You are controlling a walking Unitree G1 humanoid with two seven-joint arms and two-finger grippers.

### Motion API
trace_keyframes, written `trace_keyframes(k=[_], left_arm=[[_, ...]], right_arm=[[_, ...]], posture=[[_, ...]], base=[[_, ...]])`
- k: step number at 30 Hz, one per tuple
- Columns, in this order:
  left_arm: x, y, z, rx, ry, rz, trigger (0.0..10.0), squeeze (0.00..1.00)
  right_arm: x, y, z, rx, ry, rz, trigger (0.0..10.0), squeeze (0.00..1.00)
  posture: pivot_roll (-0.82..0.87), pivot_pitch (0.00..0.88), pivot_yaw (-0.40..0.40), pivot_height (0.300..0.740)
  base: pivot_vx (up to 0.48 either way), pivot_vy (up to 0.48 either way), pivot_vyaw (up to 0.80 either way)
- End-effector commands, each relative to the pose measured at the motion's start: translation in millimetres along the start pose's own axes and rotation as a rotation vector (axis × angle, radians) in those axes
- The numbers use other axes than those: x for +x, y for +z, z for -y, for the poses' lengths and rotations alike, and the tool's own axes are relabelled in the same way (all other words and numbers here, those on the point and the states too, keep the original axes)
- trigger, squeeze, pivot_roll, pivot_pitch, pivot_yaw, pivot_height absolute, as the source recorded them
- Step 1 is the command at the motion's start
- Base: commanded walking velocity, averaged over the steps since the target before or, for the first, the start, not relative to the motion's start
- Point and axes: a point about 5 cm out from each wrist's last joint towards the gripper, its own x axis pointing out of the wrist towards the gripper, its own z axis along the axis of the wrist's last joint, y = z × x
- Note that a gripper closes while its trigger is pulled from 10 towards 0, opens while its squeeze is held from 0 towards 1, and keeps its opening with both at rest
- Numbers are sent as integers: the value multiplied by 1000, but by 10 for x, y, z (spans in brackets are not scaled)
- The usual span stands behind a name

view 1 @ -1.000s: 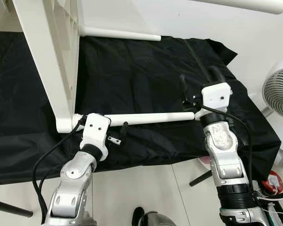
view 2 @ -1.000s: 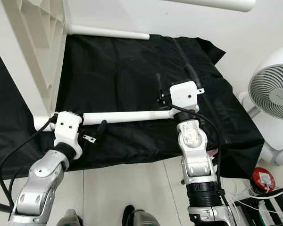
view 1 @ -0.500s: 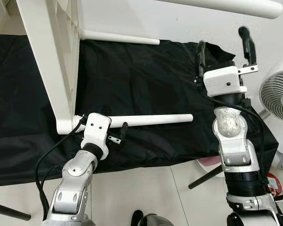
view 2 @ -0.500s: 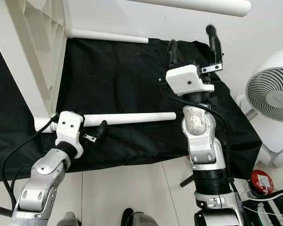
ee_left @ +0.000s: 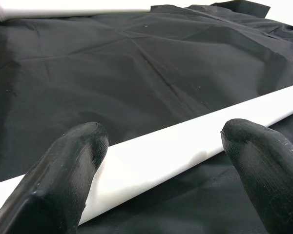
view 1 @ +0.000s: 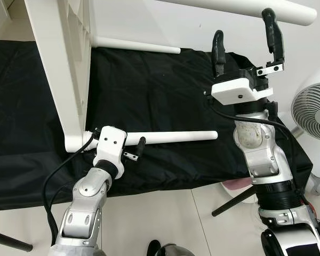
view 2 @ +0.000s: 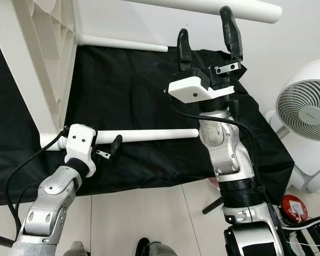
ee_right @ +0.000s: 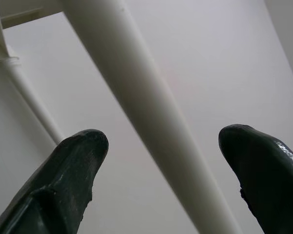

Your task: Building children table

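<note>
Left eye view: a white tabletop (view 1: 61,64) stands on edge on a black cloth (view 1: 160,90), with white legs running out from it to the robot's right. The left gripper (view 1: 132,150) sits low at the near leg (view 1: 170,137), close to where it meets the tabletop's corner; whether its fingers grip cannot be told from here. The right gripper (view 1: 245,40) is raised, fingers spread wide and pointing up, just below the upper leg (view 1: 240,6). A far leg (view 1: 136,45) lies along the cloth's back edge. A white fan (view 1: 313,109) stands at the right.

Right eye view: the same scene; the right gripper (view 2: 205,37) has its fingers either side of open air, tips near the upper leg (view 2: 213,6) but not touching it.

Left wrist view: the two fingers (ee_left: 73,170) are apart, straddling the near leg (ee_left: 185,151), which crosses between them above the cloth (ee_left: 146,73). Contact cannot be told.

Right wrist view: the fingers (ee_right: 73,175) are apart, with the upper leg (ee_right: 151,117) running diagonally beyond the gap against a white wall (ee_right: 224,58).
</note>
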Motion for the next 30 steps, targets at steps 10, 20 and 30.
trace_keyframes(k=[10,20,30], left_arm=[[24,-38,5,-10,54,-13,10000,0],[29,-26,2,-13,54,-13,10000,0],[46,-14,-6,-12,54,-10,10000,0]], right_arm=[[159,28,87,-18,17,78,10000,0],[368,-1,149,-8,204,103,10000,0],[625,-13,307,-44,354,136,10000,0]], posture=[[57,42,-122,740],[36,57,-112,740],[22,59,-105,740]], base=[[0,0,0],[0,0,0],[0,0,0]])
